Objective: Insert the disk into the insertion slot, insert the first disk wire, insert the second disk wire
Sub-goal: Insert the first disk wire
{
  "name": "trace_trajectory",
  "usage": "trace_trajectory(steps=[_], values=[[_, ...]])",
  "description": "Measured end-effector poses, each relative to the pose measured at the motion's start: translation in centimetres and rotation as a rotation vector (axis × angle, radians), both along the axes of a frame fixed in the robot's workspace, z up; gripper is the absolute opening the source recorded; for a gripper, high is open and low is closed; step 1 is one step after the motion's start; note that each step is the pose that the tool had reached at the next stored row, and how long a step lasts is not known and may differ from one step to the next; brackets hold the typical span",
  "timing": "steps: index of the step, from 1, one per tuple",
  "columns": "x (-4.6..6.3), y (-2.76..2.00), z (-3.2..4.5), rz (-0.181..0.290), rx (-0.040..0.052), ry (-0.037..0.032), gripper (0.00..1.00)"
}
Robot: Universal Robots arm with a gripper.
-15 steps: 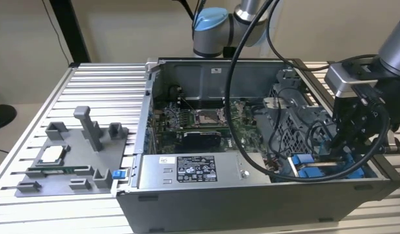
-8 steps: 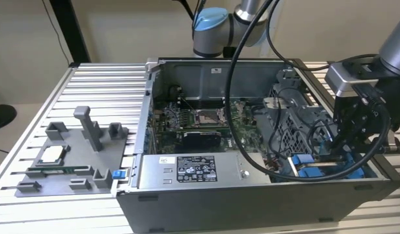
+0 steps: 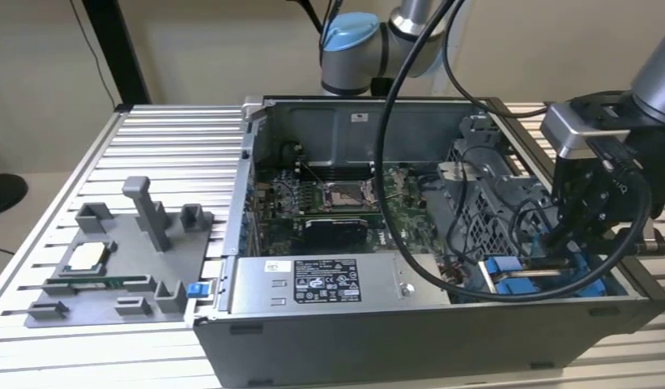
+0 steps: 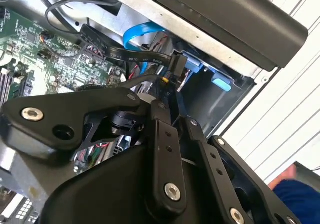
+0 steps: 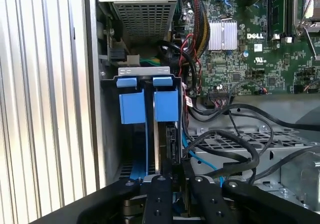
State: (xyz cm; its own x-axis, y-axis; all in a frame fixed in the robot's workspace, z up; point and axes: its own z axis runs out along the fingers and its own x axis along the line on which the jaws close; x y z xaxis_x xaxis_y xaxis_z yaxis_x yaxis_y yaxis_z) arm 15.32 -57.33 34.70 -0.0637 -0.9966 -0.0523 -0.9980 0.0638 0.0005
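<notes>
A: Disk pos.?
B: The silver-grey rectangular hard disk, known here by its bright blue plastic rail end, appears seated in the grey perforated-metal insertion slot. That's at the near right corner of the open grey computer case in the exterior view. Its body is mostly hidden.
A: Axis?
B: The long axis is judged to lie left-right along the case's near wall. The tab end is pointed left, twd the grey metal box w/ white sticker.
A: Black gripper?
B: It's held straight down over the slot's right part, prob. because the plugs are reached from above. Black wires are draped just beside it. Jaws are ordered shut.
</notes>
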Motion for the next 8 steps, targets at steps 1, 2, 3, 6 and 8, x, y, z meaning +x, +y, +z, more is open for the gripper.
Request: trace_trajectory(steps=[1,2,3,6,8], values=[[0.02,0.0,0.0,0.0,-0.0001,0.0,0.0],[0.09,-0.01,0.0,0.0,-0.0002,0.0001,0.0],[0.2,-0.01,0.0,0.0,-0.0001,0.0002,0.0],[0.57,0.0,-0.01,0.0,-0.0001,0.0083,0.0],[0.72,0.0,-0.02,0.0,-0.0004,0.0203,0.0]])
